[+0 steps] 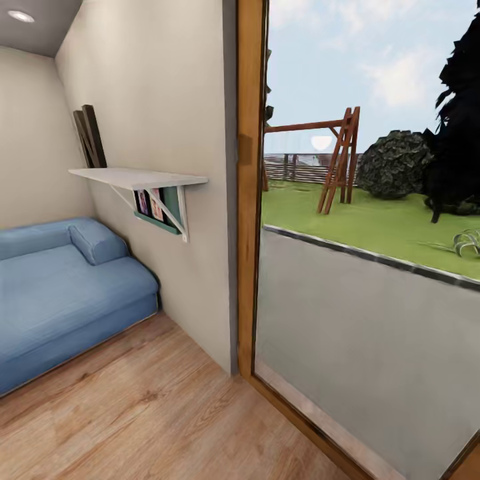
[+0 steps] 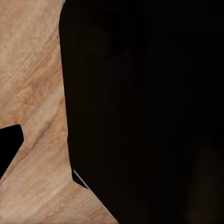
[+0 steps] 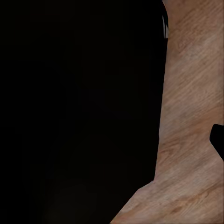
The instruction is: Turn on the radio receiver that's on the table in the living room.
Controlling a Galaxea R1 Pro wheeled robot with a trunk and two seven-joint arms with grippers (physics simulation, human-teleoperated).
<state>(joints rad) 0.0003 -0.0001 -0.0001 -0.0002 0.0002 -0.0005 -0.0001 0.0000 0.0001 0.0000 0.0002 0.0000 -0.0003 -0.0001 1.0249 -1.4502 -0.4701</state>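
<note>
Head view: a corner of the living room (image 1: 167,400) with light wood plank floor (image 1: 153,420). A blue sofa (image 1: 60,293) stands against the wall at the left. Above its right end a white wall shelf (image 1: 137,177) on brackets carries dark framed boards leaning on the wall, and books or pictures (image 1: 155,205) sit under it. A wood-framed glass door (image 1: 249,200) at the right looks onto a lawn with a wooden swing frame (image 1: 339,160) and shrubs. The radio receiver and the table cannot be located from here.

Left wrist view: a large black body over the plank floor (image 2: 32,93); jaw state cannot be told.

Right wrist view: black body beside plank floor (image 3: 191,116); jaw state cannot be told.
</note>
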